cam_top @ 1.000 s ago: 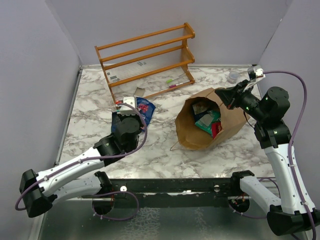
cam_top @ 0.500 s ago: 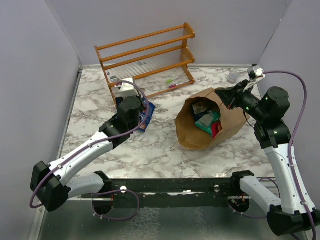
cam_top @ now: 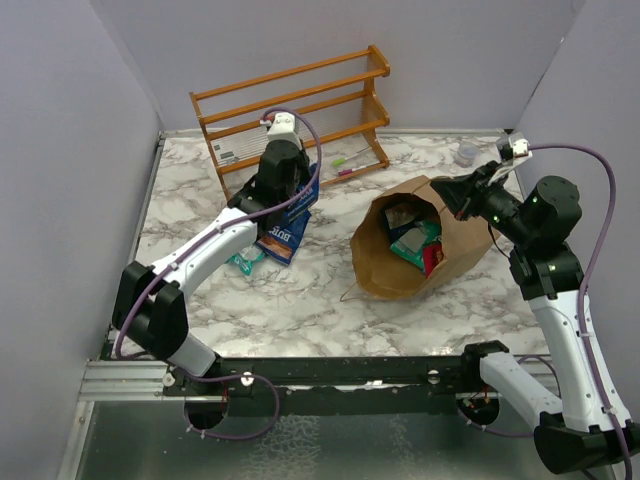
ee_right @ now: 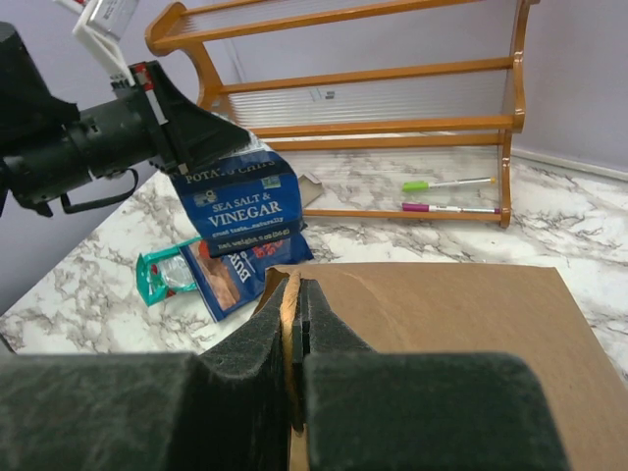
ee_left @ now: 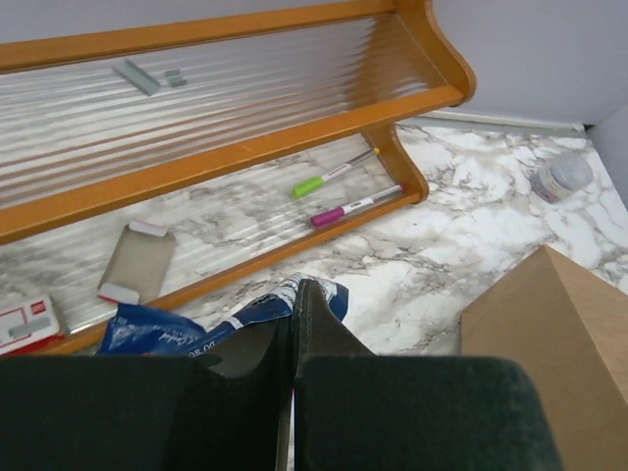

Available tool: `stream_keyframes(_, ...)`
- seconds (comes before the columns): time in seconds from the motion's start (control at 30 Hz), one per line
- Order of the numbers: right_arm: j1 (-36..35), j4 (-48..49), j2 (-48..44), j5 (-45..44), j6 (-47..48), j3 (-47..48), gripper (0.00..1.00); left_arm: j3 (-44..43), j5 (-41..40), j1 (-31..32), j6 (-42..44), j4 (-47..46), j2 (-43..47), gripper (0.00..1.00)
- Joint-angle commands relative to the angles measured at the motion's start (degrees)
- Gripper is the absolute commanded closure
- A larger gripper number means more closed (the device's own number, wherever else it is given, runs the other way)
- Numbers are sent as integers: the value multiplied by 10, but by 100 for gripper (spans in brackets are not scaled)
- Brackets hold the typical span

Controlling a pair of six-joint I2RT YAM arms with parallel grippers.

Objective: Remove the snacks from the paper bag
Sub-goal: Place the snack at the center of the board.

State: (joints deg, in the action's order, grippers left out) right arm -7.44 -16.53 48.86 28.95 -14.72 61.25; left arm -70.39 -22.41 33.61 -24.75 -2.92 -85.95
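Blue packet (ee_right: pixel 240 201) clamped in left claw (ee_left: pixel 295 291); right claw (ee_right: pixel 294 287) pinches bag (ee_right: pixel 442 314) edge, snacks (cam_top: pixel 415 240) inside half-hidden.

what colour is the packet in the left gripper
The packet is dark blue with white lettering; clearest in right wrist view.

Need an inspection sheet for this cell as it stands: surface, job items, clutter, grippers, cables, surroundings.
Surface: marble table, no damage seen.
Job's things: paper bag on its side, snacks inside; blue packet and teal packet out on the table.
Clutter: wooden shelf, green marker, magenta marker, small cup.
Grippers: left gripper shut on vinegar packet, hanging; right gripper shut on paper bag.
Cables: purple cable on each arm, no snag seen.
Surroundings: plain walls; nothing else seen.
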Motion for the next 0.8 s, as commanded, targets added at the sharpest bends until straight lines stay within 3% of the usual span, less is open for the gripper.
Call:
stream_keyframes(0.0,-1,8,-8,-13,1,0,98,-46,145,-20,26,-26,-30,100)
stream_keyframes(0.23,-1,5,-9,-13,-3,7,98,-153,294,-48,30,4,-143,100)
stream_keyframes(0.37,-1,1,-11,-18,1,7,98,-113,378,-54,5,-30,-168,100)
stream_keyframes(0.5,-1,1,-11,-19,5,5,98,-3,320,-55,-41,-49,-154,100)
stream_keyframes(0.63,-1,4,-5,-16,6,7,98,66,227,-55,-40,-8,-123,100)
stream_keyframes(0.77,-1,14,2,-9,1,5,98,130,205,-55,-67,-20,-73,100)
